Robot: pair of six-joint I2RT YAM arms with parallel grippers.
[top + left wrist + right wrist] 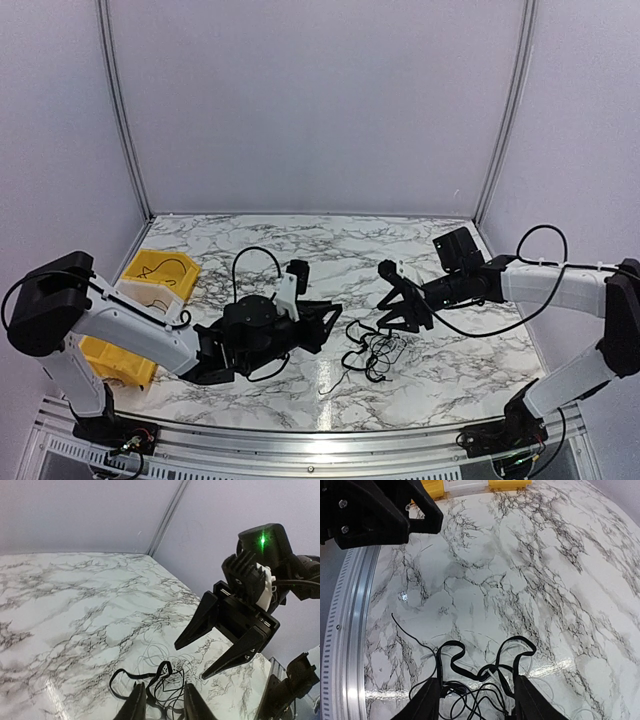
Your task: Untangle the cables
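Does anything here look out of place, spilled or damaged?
Nothing stands out. The knotted clump of thin black cables lies on the marble-patterned table between the open left gripper and the open right gripper, with one loose strand trailing toward the near edge. The yellow plastic bin at the left holds a black strand. No damage shows.

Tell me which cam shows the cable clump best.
Right wrist: the cables sit close, loops sharp against the marble table. Top external shows them whole but tiny. Left wrist catches them low, partly cut off by the frame edge.
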